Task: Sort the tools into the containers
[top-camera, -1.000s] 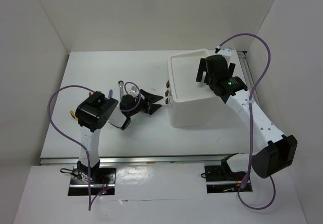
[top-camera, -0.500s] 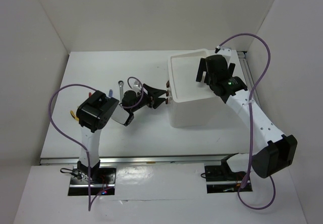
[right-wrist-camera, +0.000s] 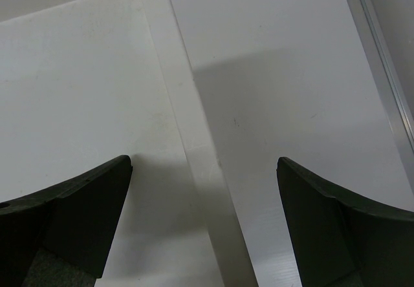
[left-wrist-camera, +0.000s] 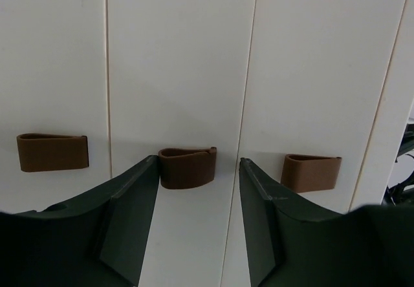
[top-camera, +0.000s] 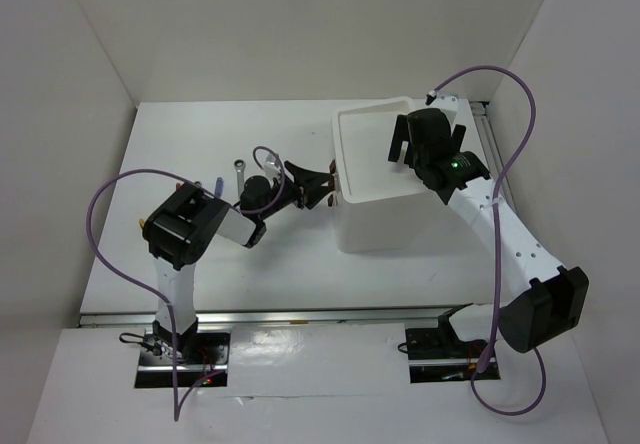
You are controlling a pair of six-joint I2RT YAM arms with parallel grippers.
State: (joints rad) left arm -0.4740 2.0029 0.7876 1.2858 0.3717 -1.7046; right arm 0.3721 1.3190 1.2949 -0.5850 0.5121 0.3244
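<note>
1. Now straddles the middle handle [left-wrist-camera: 187, 169] with the left gripper [left-wrist-camera: 198, 160], jaws parted to either side; seems to brush its left end with one finger, clamping nothing yet.
2. Meets that handle straight ahead, its long axis running from finger to finger, with a left handle [left-wrist-camera: 52, 152] and a right handle [left-wrist-camera: 310, 172] flanking it on neighbouring drawer fronts.
3. Calls, most likely, for a squeeze end to end, then a straight pull away from the box [top-camera: 385, 219]; favours the left arm, far nearer the drawers.
4. Hangs the right gripper [right-wrist-camera: 204, 163] spread wide and empty above the box's top tray [top-camera: 340, 149], well apart from the handles.
5. Leaves the tools on the table [top-camera: 290, 274] left of the box: a silver wrench [top-camera: 239, 171] in plain sight, the rest mostly hidden behind the left arm.
6. Finds no brand, label or readable writing anywhere.
</note>
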